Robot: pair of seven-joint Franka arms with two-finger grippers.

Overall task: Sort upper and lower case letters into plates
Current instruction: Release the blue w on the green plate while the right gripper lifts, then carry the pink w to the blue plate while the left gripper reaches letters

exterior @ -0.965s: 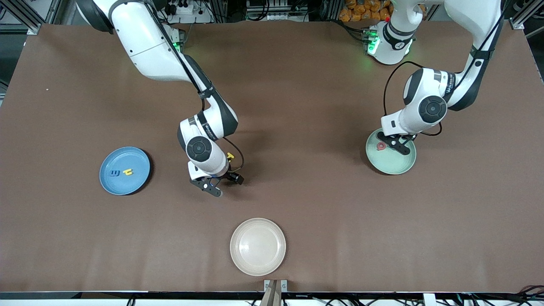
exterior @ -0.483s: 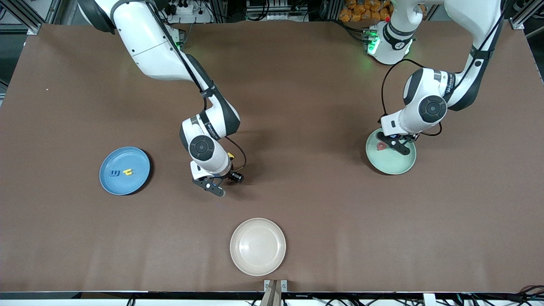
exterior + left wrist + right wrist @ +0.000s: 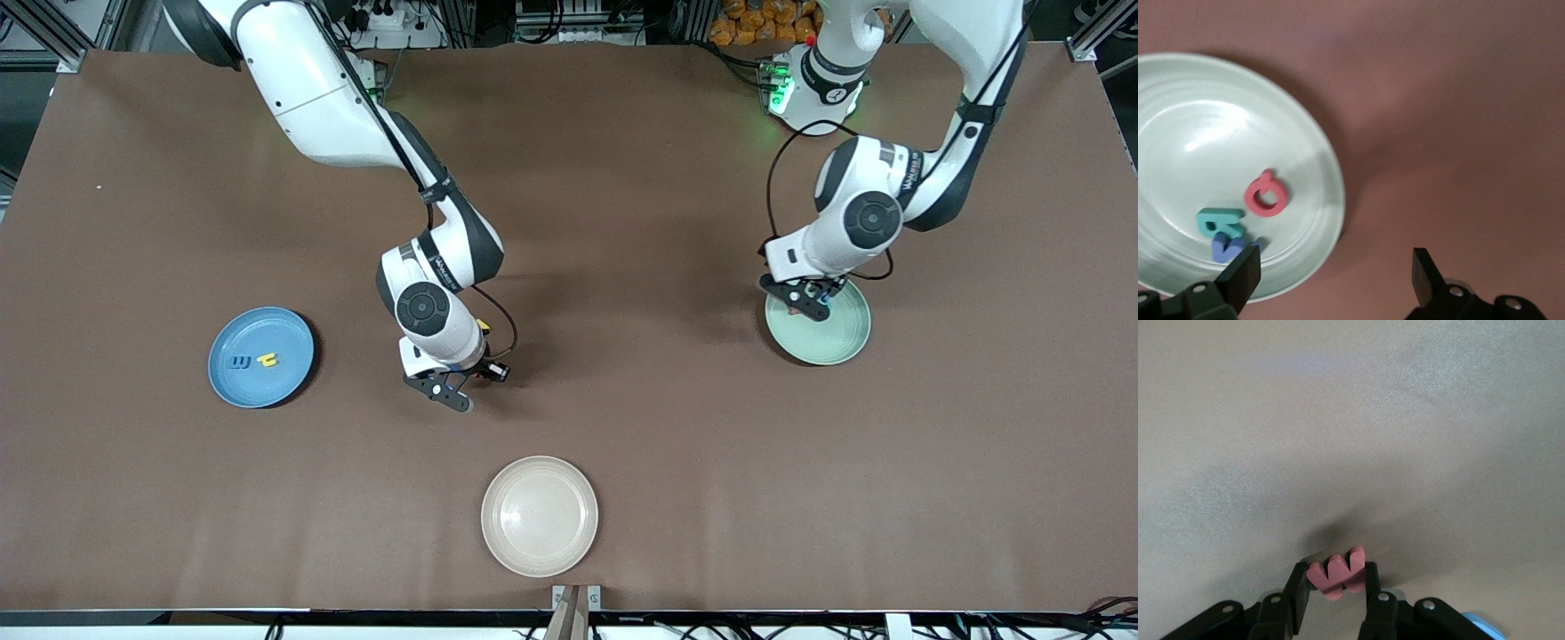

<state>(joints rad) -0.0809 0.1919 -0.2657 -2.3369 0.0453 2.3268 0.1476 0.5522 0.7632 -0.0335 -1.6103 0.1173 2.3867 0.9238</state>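
Note:
My right gripper (image 3: 447,392) is shut on a small red letter (image 3: 1337,577), low over the bare table between the sky blue plate (image 3: 284,342) and the table's middle. The blue plate holds a blue letter (image 3: 240,363) and a yellow letter (image 3: 267,359). My left gripper (image 3: 803,302) is open and empty over the rim of the mint green plate (image 3: 836,336), on the side toward the right arm's end. In the left wrist view that plate (image 3: 1191,133) holds a red letter (image 3: 1266,195), a teal letter (image 3: 1221,222) and a blue letter (image 3: 1228,248).
A cream-white plate (image 3: 540,516) lies near the table's front edge, nearer the camera than my right gripper. A small yellow piece (image 3: 483,326) shows on the table beside the right arm's wrist. A light blue piece (image 3: 1481,623) shows at the edge of the right wrist view.
My left gripper has moved from over the mint plate's inside to its rim, toward the right arm's end, and now hides the red letter in the front view. The right gripper has barely shifted.

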